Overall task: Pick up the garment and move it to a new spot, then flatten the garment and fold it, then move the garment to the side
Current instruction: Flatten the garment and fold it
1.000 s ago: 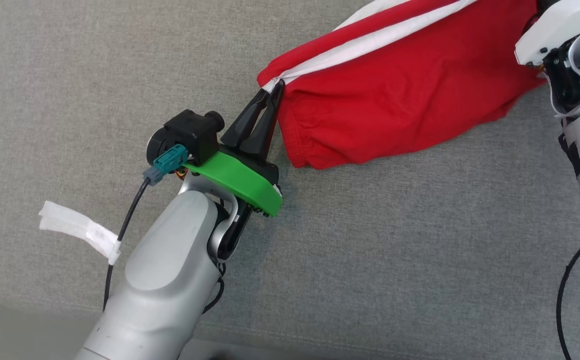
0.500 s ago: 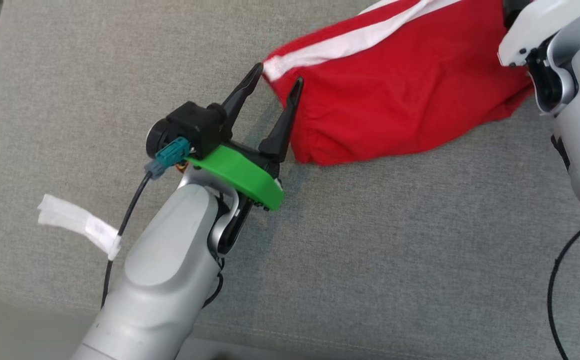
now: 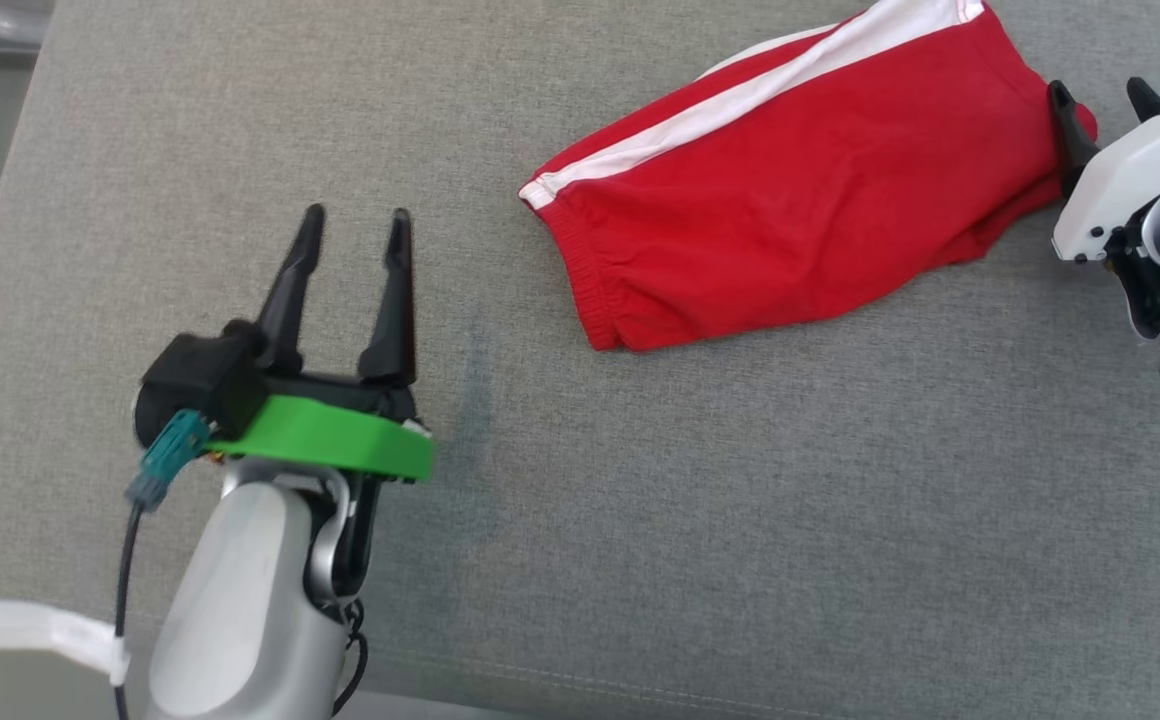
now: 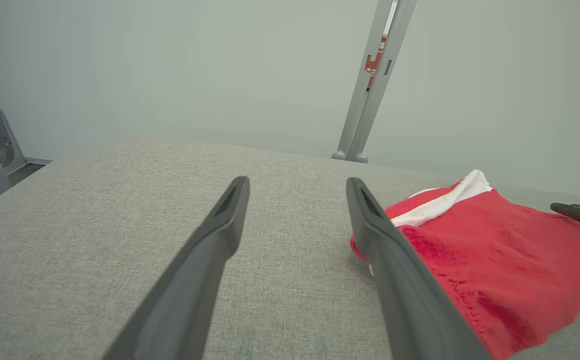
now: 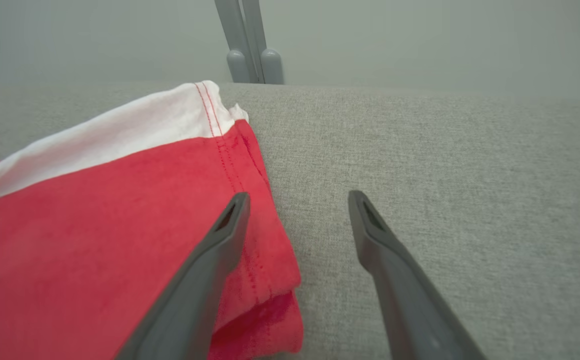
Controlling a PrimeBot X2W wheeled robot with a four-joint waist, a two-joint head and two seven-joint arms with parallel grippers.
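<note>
The garment (image 3: 790, 200) is a pair of red shorts with a white side stripe, lying folded on the grey cushion at the upper right of the head view. My left gripper (image 3: 357, 215) stands open to the left of it, well apart from its waistband end, nothing between the fingers. In the left wrist view the garment (image 4: 495, 260) lies right of the open left gripper (image 4: 297, 184). My right gripper (image 3: 1100, 92) is open at the garment's right end. In the right wrist view the right gripper (image 5: 298, 198) straddles the garment's (image 5: 95, 225) hem edge, holding nothing.
The grey cushion (image 3: 700, 500) spreads wide below and left of the garment. Its front seam runs along the bottom of the head view. A grey metal post (image 4: 370, 80) stands beyond the cushion's far edge against a pale wall. White tape (image 3: 30, 630) hangs on my left arm's cable.
Both grippers opened and let go of the garment, which now lies flat on the cushion. My left gripper pulled back to the left and up. The head view has also shifted.
</note>
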